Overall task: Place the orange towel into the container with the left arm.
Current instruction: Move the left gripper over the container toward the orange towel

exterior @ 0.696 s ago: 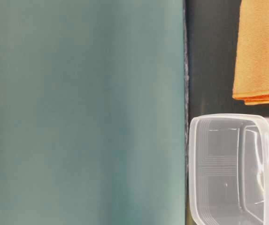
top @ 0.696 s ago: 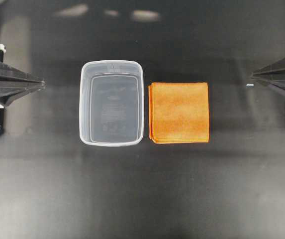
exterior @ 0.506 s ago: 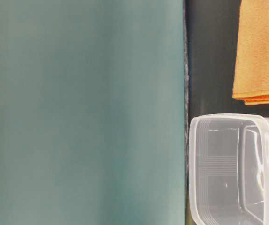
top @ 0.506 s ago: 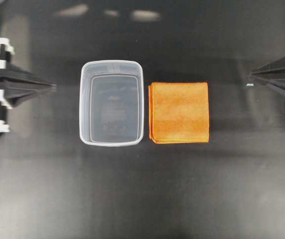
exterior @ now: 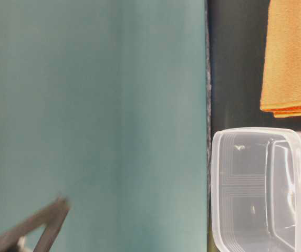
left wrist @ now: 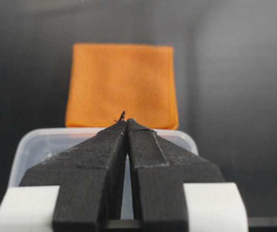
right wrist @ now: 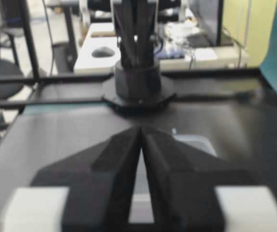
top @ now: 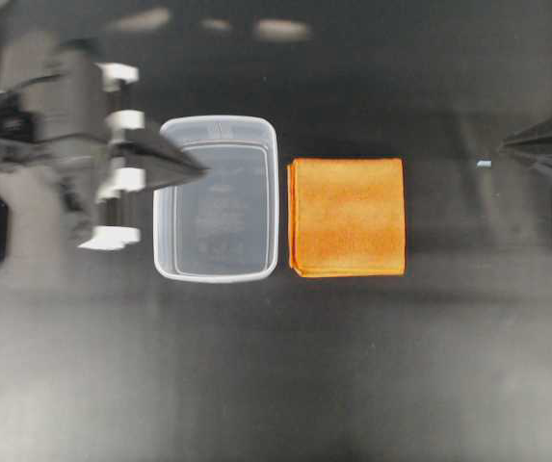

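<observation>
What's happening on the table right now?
The left gripper, jaws shut and holding nothing, is out over the near rim of the empty container, pointing toward the orange towel. The towel lies folded on the table just beyond the container, untouched. The right gripper sits shut at the far edge.

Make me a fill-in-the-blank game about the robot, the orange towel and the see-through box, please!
1. The orange towel lies on the black table, folded into a ____ shape.
2. The container has ____ inside it.
3. The left gripper hangs over the container with its jaws ____.
4. In the overhead view, the towel sits to the ____ of the container.

Missing words: square; nothing; shut; right
</observation>
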